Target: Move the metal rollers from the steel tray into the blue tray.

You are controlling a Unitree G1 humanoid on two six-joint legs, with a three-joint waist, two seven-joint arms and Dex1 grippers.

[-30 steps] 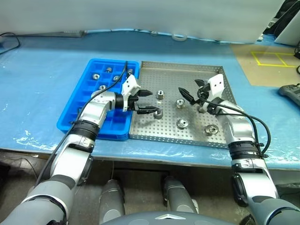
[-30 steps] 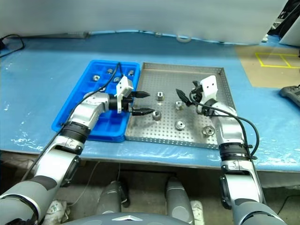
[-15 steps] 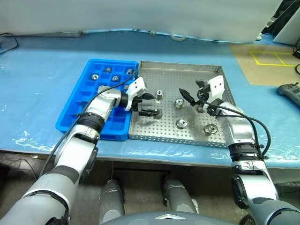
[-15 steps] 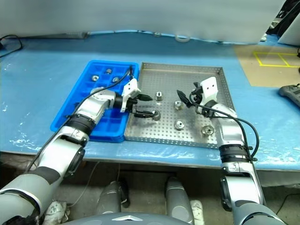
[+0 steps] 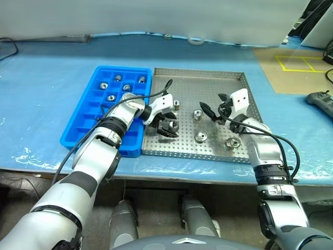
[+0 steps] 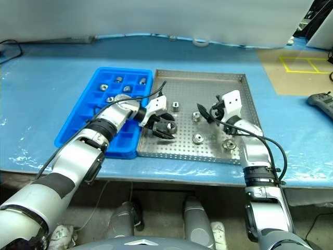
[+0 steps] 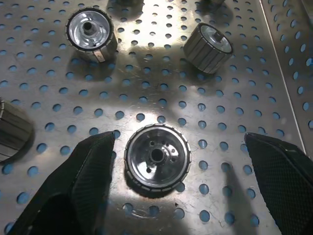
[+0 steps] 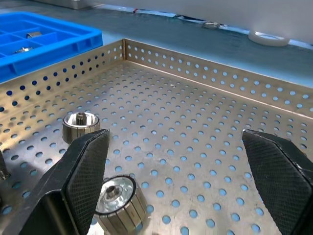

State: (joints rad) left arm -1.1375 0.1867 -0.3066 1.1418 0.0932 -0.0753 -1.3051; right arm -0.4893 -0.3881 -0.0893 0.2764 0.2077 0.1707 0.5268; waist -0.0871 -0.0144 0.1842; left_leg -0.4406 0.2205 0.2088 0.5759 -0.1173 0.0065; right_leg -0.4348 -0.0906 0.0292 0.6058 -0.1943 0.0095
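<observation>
Since a second ago my left pincer (image 5: 167,126) has swung down and toward the middle of the large grey perforated steel tray (image 5: 208,83); it now brackets one shiny ribbed metal roller (image 7: 157,159). In the left wrist view its two black fingers (image 7: 80,183) stand wide on either side of that roller, one close beside it and the other well apart, neither closed on it. My right pincer (image 5: 213,110) is about where it was, hanging over the right half of the steel tray, spread wide and holding nothing.

The bracketed roller lies near the steel tray's left edge, close to the bright blue compartmented plastic tray (image 5: 86,130), whose long side touches the steel tray. Open perforated floor lies around this roller on all sides. Both trays sit on the blue-covered counter (image 5: 41,88), toward its front edge, with bare cover to the left and behind.

Other rollers in the steel tray: one (image 5: 177,104) just behind my left pincer, one (image 5: 197,114) at mid-tray, one (image 5: 201,136) toward the front rim, and one (image 5: 232,142) near the front right corner below my right arm. Several rollers (image 5: 110,97) already sit in the blue tray's far compartments. A black handheld device (image 5: 320,99) lies near the counter's right edge. A white ring (image 5: 196,40) lies near the counter's far edge.
</observation>
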